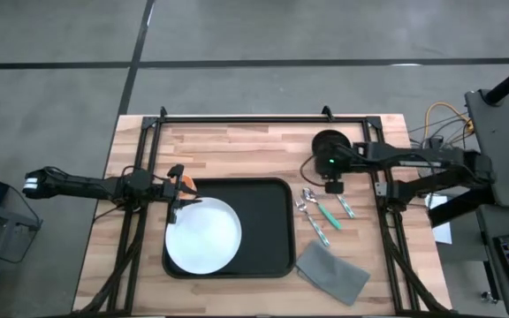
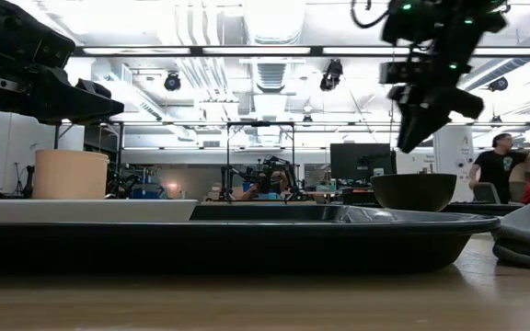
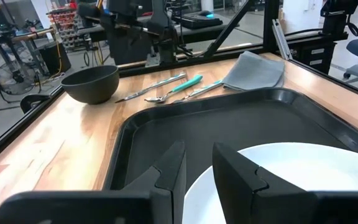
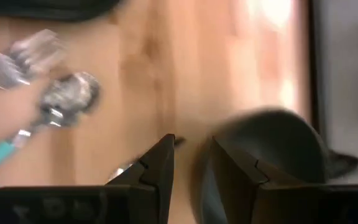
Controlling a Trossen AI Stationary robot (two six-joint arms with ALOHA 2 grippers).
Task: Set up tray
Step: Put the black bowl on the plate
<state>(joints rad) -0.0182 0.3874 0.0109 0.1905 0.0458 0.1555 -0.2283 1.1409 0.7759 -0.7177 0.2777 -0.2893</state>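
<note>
My left gripper (image 3: 194, 171) hovers at the white plate's (image 1: 203, 235) rim, fingers slightly parted and holding nothing, inside the tray (image 1: 268, 231) at the table's near middle. Farther off, my right gripper (image 1: 333, 186) hangs narrowly open and empty beside the dark bowl (image 1: 330, 147).

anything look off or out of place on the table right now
Mostly tidy. The white plate sits hard against the tray's left end, not centred, and the cutlery lies loosely fanned on the wood beside the tray. Nothing is spilled or broken.
</note>
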